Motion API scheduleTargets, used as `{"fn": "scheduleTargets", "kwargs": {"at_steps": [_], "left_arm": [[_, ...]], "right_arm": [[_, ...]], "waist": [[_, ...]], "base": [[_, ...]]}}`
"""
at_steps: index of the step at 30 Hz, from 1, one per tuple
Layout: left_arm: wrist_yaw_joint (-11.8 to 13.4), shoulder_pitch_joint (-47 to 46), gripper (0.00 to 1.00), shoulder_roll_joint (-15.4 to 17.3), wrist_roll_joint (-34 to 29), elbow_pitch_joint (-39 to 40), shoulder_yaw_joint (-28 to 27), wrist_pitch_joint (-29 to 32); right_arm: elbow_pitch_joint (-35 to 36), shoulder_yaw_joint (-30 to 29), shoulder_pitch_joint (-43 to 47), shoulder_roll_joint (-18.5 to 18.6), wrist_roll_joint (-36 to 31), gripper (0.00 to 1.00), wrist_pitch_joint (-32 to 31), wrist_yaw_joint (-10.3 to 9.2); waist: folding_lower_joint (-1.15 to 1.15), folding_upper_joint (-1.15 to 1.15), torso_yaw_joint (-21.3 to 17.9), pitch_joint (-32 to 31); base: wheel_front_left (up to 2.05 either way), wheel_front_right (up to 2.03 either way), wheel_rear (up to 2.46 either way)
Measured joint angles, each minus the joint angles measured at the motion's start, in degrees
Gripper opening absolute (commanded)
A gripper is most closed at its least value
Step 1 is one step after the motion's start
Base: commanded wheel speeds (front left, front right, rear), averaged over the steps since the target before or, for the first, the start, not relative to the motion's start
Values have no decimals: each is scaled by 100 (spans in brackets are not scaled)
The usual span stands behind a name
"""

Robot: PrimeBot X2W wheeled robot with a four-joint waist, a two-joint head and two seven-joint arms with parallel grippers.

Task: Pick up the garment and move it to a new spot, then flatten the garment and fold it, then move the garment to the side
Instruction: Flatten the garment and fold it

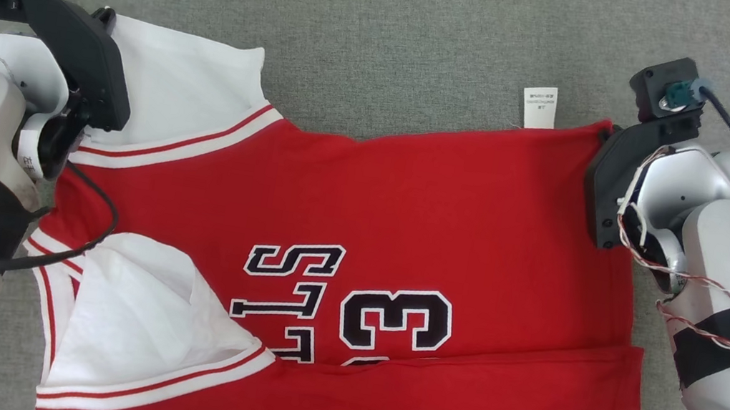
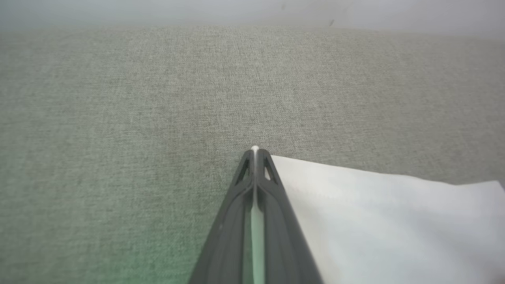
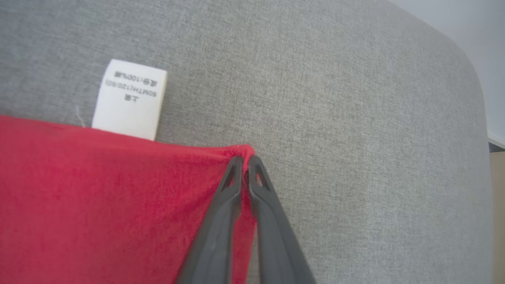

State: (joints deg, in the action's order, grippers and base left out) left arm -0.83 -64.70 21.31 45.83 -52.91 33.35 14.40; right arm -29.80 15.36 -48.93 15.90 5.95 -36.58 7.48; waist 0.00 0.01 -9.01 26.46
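The garment (image 1: 363,219) is a red jersey with white sleeves and dark numbers, lying spread on the grey cloth surface (image 1: 393,14), its near edge folded over. My left gripper (image 1: 105,18) is at its far left corner. In the left wrist view my left gripper (image 2: 255,152) is shut on the white sleeve (image 2: 375,213), with a thin strip of white cloth between the fingers. My right gripper (image 1: 611,135) is at the far right corner. In the right wrist view my right gripper (image 3: 244,159) is closing on the red hem corner (image 3: 98,197).
A white care label (image 1: 539,107) sticks out past the garment's far edge, also seen as the label (image 3: 129,99) left of my right gripper. Bare grey cloth (image 2: 158,98) stretches beyond both grippers. The surface's rounded edge (image 3: 479,98) curves down at the right.
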Motion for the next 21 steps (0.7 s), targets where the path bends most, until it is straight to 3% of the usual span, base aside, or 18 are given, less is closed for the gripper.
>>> {"fn": "scheduleTargets", "kwargs": {"at_steps": [6,11,15,21], "left_arm": [[12,47,0,-37,43,121,-55,-275],[-69,364,0,-201,383,332,-426,-1045],[-60,988,0,-399,517,566,-621,-1972],[-226,1856,0,-611,534,1025,-494,-2460]], "right_arm": [[-135,-15,-49,25,-23,0,269,0],[-148,-158,109,41,3,0,569,0],[1,-503,590,98,67,0,855,0],[563,-1278,1520,-2,-30,0,1227,0]], "waist": [[0,0,64,-61],[0,0,156,-219],[0,0,297,-481],[-1,-1,528,-863]], "base": [[0,0,0],[0,0,0],[0,0,0],[0,0,0]]}}
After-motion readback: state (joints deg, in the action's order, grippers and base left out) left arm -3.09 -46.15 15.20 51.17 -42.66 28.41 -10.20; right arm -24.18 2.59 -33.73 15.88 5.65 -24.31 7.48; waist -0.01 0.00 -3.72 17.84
